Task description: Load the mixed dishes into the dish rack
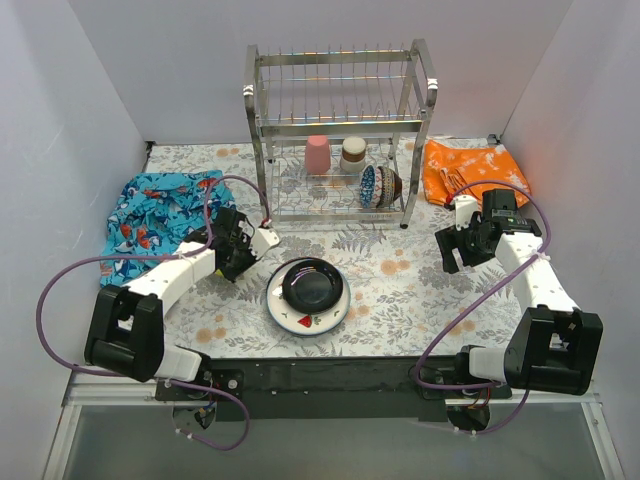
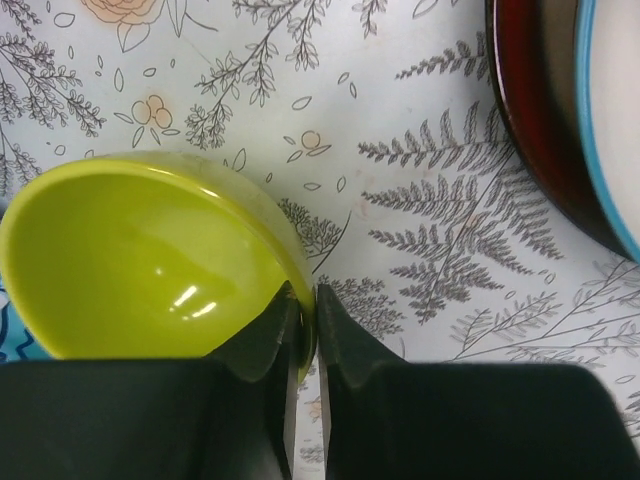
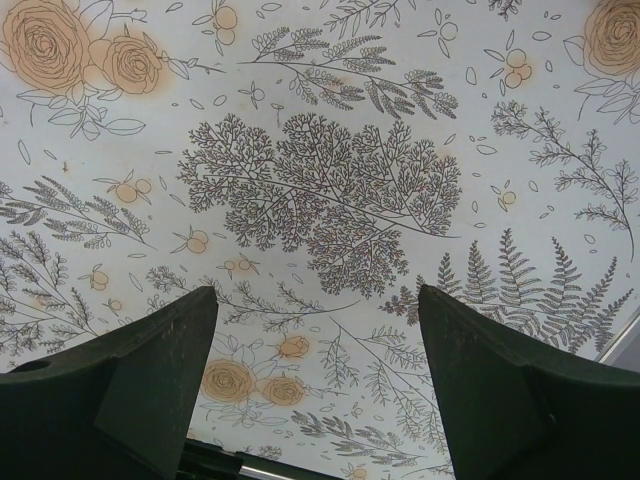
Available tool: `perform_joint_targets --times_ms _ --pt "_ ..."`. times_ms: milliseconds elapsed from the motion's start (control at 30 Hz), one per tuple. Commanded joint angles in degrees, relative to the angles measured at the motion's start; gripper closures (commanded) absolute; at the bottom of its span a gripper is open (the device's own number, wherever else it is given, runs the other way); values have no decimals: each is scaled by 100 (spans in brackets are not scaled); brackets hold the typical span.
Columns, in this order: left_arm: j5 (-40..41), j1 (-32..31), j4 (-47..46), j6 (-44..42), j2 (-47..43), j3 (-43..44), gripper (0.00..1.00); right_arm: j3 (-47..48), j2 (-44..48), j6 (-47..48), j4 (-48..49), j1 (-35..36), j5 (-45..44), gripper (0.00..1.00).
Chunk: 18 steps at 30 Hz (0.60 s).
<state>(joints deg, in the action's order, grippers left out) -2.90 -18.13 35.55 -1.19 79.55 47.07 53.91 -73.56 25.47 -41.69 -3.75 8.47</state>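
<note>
The left gripper (image 2: 303, 305) clamped the lime bowl (image 2: 130, 260) by its rim, a dark dish (image 2: 525, 130) edging beyond its right finger; the right gripper (image 3: 318, 370) gaped above open tablecloth (image 3: 320, 180).

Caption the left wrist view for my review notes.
Black fingers pinch the rim of a small glossy lime-green bowl above a floral-print tablecloth.

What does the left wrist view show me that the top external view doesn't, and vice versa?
Only left wrist: the glossy lime-green bowl, its rim pinched in the left gripper. Only top external: the shiny chrome wire dish rack with a pink cup in its lower tier, and the crumpled orange cloth beside it. Both: the floral-printed table cover.
</note>
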Motion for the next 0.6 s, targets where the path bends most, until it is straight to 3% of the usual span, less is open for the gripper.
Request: perform_joint_targets --times_ms 0,133,233,333,433,567 --pt "0 -15 -48 84 34 48 99 225 -44 19 144 -29 23 10" --pt "-360 -41 311 391 -88 530 100 269 -71 19 144 -38 -38 10" --pt "-1132 -243 786 471 -368 1102 100 252 -53 1 109 -38 -100 10" --pt "-1573 -840 813 349 -598 1287 100 234 -71 1 100 -38 -135 10" --pt "-1819 -1569 419 383 -572 1401 100 295 -97 19 74 -38 -214 10" --pt "-2504 -1904 -423 479 58 1577 100 471 -167 63 3 -38 -311 11"
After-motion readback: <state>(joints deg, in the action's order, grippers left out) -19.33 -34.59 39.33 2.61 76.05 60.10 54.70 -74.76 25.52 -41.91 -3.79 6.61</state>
